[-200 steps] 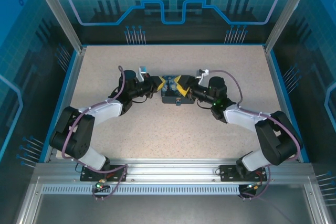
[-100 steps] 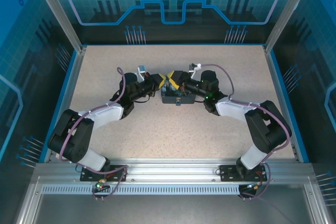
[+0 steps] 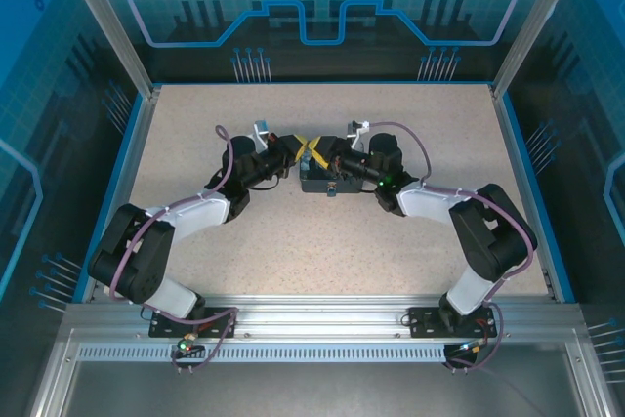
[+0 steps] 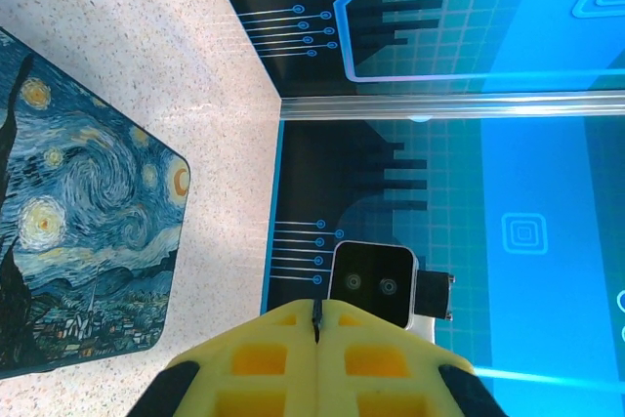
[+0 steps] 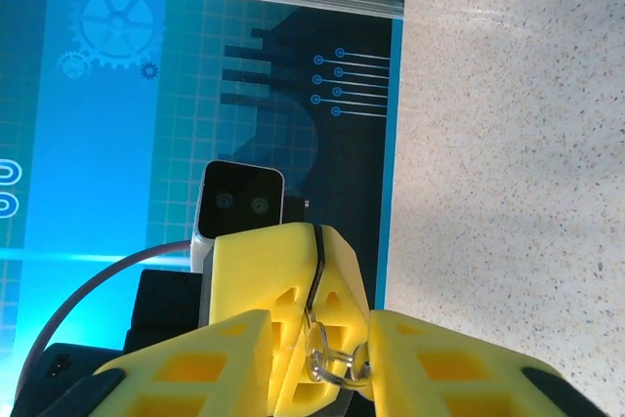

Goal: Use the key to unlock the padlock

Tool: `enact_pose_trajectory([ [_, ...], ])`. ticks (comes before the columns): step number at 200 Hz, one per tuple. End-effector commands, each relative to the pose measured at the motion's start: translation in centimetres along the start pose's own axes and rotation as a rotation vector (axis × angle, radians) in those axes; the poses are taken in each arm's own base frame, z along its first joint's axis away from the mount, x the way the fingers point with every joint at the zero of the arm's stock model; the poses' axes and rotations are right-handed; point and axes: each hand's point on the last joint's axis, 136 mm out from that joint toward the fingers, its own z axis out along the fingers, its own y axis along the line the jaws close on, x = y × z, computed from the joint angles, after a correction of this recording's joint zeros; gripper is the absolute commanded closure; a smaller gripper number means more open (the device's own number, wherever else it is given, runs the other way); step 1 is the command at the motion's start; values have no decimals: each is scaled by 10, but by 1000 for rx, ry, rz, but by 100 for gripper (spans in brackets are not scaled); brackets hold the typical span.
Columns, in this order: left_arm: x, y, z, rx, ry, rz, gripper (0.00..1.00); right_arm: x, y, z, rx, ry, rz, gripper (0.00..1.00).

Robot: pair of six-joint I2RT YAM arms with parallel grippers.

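Two grippers meet over the 11 o'clock corner of the painted box, which lies flat near the middle of the speckled table. One arm reaches in from 9 o'clock and the other from 3 o'clock.

The left gripper is closed, its yellow fingers pressed flat together. A thin dark line runs along the seam between them, and I cannot tell whether it is something pinched or just the seam.

In the right wrist view, a small silvery wire ring sits right at those closed fingertips, at 6 o'clock of them.

The right gripper has its fingers apart. One stands on each side of the left fingertips and the ring. The ring is touching or nearly touching the finger at 3 o'clock, and no firm grip can be made out.

The padlock and the key are too small to pick out. I cannot tell which of them the ring belongs to. From above, the crossed yellow fingers cover the spot where the ring sits.
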Motion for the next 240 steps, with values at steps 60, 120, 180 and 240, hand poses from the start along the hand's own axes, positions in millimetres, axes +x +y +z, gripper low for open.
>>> enact_pose_trajectory([
  [60,2,-24,-5,74,-4,85,100,6,9,6,-39,24,-12,77],
  [120,8,-33,-5,111,12,122,100,6,10,9,-43,29,-5,80],
  [180,9,-35,-5,124,16,125,100,6,9,9,-42,29,-2,72],
  [240,10,-35,-5,125,16,129,100,-2,15,3,-61,10,-4,72],
])
